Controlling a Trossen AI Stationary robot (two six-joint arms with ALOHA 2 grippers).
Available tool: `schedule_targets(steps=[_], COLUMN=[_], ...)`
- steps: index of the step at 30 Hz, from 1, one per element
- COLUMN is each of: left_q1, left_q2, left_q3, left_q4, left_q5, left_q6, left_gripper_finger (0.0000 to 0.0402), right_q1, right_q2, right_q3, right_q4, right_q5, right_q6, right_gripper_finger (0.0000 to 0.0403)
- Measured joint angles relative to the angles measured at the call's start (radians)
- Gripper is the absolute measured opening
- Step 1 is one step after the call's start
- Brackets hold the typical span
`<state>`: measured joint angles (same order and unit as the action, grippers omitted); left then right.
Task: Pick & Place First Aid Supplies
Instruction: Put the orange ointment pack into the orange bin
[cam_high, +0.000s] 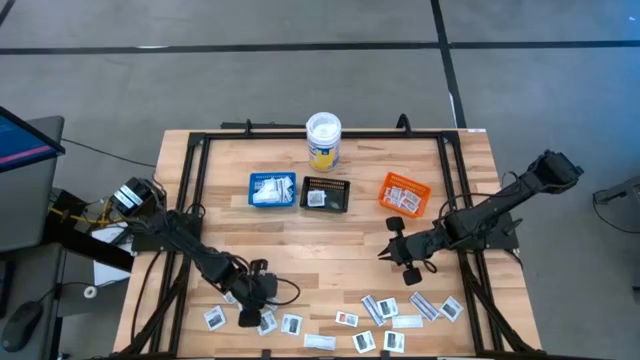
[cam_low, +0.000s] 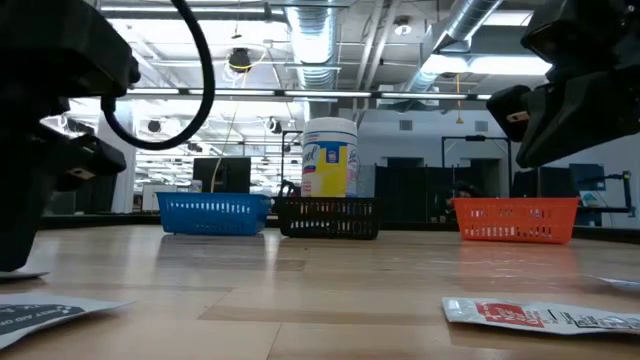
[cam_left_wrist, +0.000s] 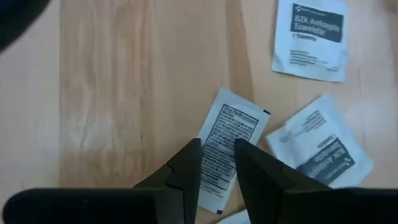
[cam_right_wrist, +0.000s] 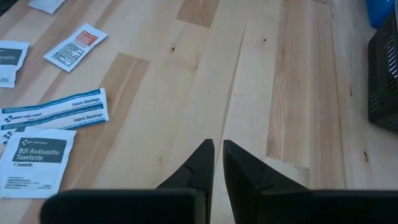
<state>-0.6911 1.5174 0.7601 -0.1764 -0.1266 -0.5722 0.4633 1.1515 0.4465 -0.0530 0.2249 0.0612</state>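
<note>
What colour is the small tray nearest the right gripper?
Orange, with an open mesh wall. It shows best in the low view, standing right of the black tray.

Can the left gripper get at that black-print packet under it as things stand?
Probably yes. The left gripper hangs right over the black-print packet, fingers slightly apart astride it. Nothing lies on top; a neighbouring towelette packet sits close beside it.

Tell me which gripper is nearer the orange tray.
Right. The right gripper hangs just in front of the orange tray, over bare wood. The left gripper is far across the table, low over the packets near the front edge.
</note>
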Motion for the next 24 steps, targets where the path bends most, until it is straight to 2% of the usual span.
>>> schedule_targets(steps=[3,8,12,14,16,18,22,24], left_q1=[-0.001,0.042,0.140,0.203,0.265,0.322,0.416,0.444], left_q2=[0.004,0.010,0.011,0.011,0.011,0.011,0.011,0.006], left_q3=[0.000,-0.005,-0.006,-0.006,-0.006,-0.006,-0.006,-0.005], left_q4=[-0.010,-0.029,-0.023,-0.018,-0.006,-0.001,0.003,0.003], left_q5=[-0.062,-0.326,-0.536,-0.572,-0.564,-0.497,-0.226,-0.149], left_q6=[0.056,0.226,0.226,0.205,0.173,0.148,0.062,0.016], left_gripper_finger=[0.0099,0.0099,0.0099,0.0099,0.0099,0.0099,0.0099,0.0099], right_q1=[0.000,0.000,-0.002,-0.002,-0.002,-0.002,-0.002,-0.001], right_q2=[0.000,0.000,0.000,0.000,0.000,0.000,0.000,0.000], right_q3=[0.000,0.000,0.000,0.000,0.000,0.000,0.000,0.000], right_q4=[0.000,0.002,0.006,0.008,0.009,0.008,0.009,0.009], right_q5=[0.000,0.000,0.002,0.002,0.004,0.004,0.005,0.005], right_q6=[-0.006,-0.008,-0.008,-0.008,-0.008,-0.008,-0.008,-0.008], right_gripper_finger=[0.0027,0.0029,0.0028,0.0027,0.0027,0.0028,0.0029,0.0027])
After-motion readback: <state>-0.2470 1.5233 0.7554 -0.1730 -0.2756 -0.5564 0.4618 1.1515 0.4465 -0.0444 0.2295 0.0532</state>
